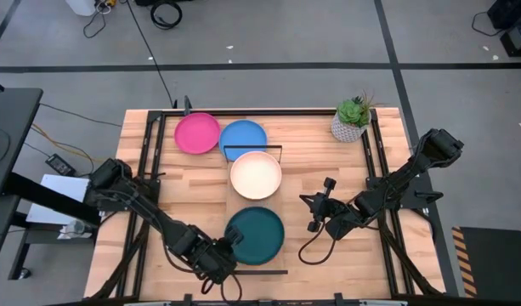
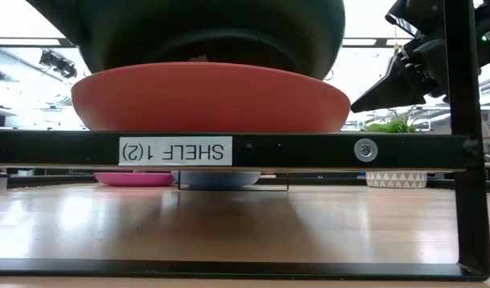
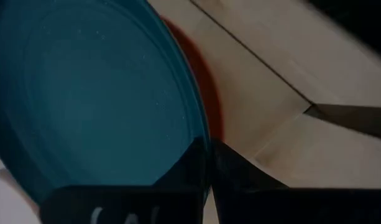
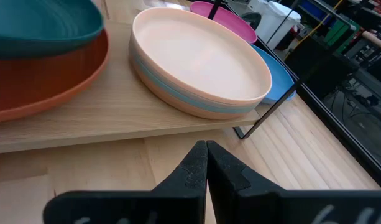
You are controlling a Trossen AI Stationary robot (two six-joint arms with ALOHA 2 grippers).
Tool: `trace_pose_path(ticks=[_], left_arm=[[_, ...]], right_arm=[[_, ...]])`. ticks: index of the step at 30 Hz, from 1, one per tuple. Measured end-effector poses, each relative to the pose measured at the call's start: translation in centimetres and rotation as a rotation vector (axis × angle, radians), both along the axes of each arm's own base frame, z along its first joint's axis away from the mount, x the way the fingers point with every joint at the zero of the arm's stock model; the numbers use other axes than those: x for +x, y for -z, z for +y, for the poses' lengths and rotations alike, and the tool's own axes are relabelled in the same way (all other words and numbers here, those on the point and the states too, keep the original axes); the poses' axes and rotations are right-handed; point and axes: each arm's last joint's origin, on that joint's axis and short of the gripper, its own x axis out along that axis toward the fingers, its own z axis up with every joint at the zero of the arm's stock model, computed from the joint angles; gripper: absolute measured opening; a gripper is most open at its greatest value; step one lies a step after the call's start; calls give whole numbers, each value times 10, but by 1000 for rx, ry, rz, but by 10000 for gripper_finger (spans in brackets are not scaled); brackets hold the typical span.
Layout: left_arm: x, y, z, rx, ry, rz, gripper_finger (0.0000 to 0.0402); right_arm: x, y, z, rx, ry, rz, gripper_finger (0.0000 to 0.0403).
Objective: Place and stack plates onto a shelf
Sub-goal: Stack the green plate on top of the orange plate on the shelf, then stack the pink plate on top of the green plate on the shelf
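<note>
A teal plate (image 1: 254, 231) (image 3: 91, 93) lies tilted on an orange plate (image 2: 213, 96) (image 4: 47, 87) at the near end of the light-wood shelf (image 1: 256, 204). My left gripper (image 1: 232, 252) (image 3: 209, 168) is at the teal plate's near-left rim, shut on it. A stack topped by a cream plate (image 1: 256, 174) (image 4: 196, 59), with a light blue one below, sits on the shelf's far half. My right gripper (image 1: 307, 202) (image 4: 206, 149) is shut, right of the shelf, pointing at it and touching nothing. A pink plate (image 1: 196, 133) and a blue plate (image 1: 245, 136) lie on the table. My left gripper pinches the teal plate's rim (image 3: 199, 134) between its two fingers, one over the plate's inside and one outside. It comes from the table's near-left side. The plate is tilted in the hold, its underside over the orange plate (image 3: 202, 81).
A small potted plant (image 1: 352, 119) stands at the table's far right corner. Black metal rails (image 2: 308, 150) frame the shelf's ends. Bare tabletop lies left of the shelf and between the shelf and my right arm.
</note>
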Motion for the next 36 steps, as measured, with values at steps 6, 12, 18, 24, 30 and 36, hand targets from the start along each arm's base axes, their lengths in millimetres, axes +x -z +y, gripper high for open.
trace_pose_path(ticks=[6,12,18,24,30,36], left_arm=[[-1,0,-2,-94,-105,20,29],[-2,0,0,-131,-227,20,99],[-16,0,7,-41,-283,97,131],[-22,-8,13,15,-270,38,112],[-43,0,45,13,-335,33,98],[-70,11,93,82,-437,-89,84]], right_arm=[[0,0,0,0,0,0,14],[0,0,0,1,0,0,14],[0,0,0,2,-2,1,14],[1,-1,1,4,-5,-6,14],[1,-1,1,10,-21,2,14],[1,-1,1,6,-25,3,14]])
